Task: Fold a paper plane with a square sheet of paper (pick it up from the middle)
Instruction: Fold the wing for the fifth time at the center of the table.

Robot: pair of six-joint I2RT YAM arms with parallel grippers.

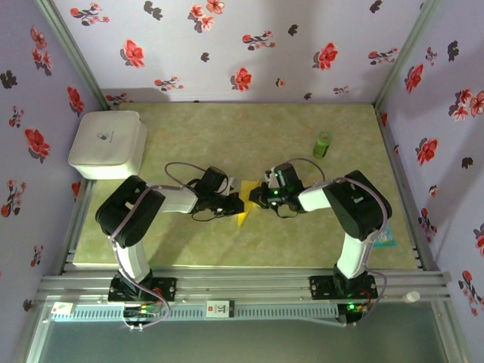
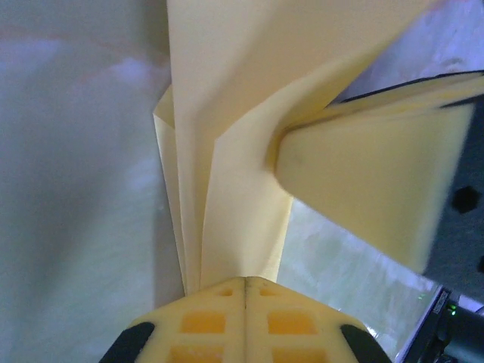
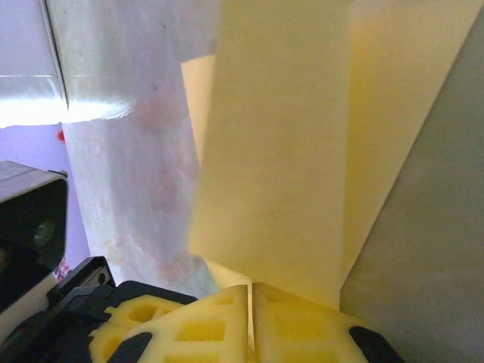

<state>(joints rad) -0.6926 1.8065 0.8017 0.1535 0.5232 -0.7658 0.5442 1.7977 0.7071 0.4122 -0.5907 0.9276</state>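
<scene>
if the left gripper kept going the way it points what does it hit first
The left gripper has its jaws shut on the folded yellow paper; straight ahead it would likely meet the paper and the table top just under it first, though the gap is hard to judge.

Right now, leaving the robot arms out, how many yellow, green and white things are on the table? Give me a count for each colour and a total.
Yellow: 1, the folded paper
Green: 1, the small cylinder
White: 1, the rounded box
Total: 3
</scene>
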